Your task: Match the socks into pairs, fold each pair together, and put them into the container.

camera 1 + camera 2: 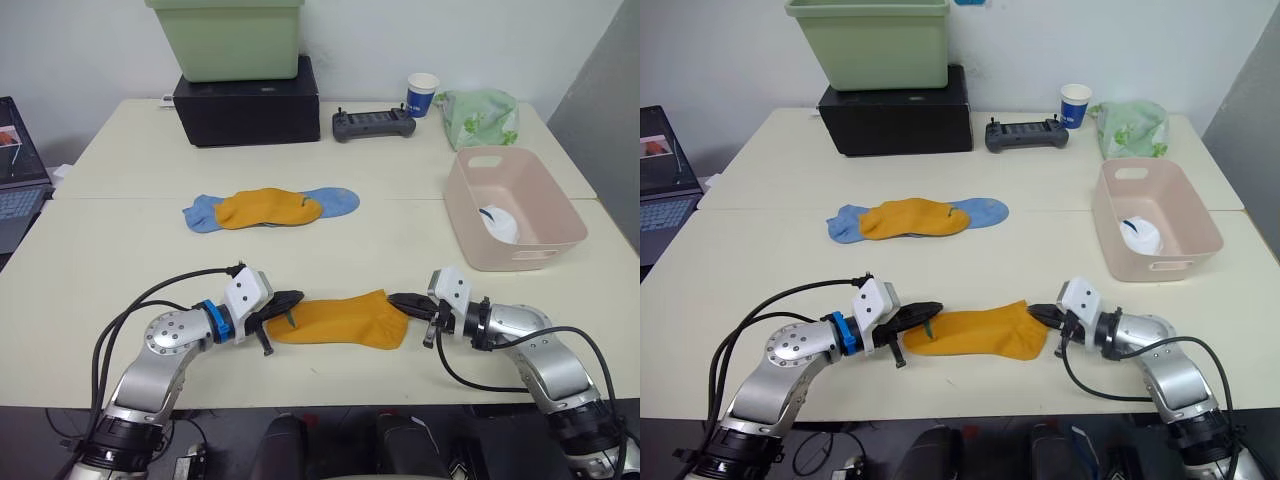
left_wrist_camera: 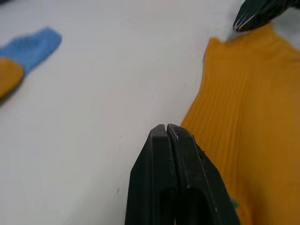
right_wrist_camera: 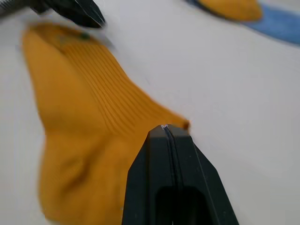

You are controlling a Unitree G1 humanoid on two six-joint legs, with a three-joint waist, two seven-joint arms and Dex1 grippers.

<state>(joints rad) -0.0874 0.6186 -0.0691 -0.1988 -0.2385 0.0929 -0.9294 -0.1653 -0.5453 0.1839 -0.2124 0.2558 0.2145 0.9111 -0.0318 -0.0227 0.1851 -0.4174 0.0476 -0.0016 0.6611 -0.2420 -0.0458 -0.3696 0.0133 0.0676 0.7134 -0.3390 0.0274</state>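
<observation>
You have a smooth cream table [image 1: 120, 250] against a white wall. The ribbed mustard sock [image 1: 340, 322] lies flat near its front edge (stretched between grippers), left gripper [image 1: 288, 302] and right gripper [image 1: 402, 301] each clenched on an end.

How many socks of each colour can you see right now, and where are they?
Mustard-orange: 2, the near orange sock held between the left gripper and right gripper, and the far orange sock.
Light blue: 2, the blue socks, under the far orange one.
White: the white bundle in the pink basket; count unclear.
Total: 4, plus the bundle.
</observation>
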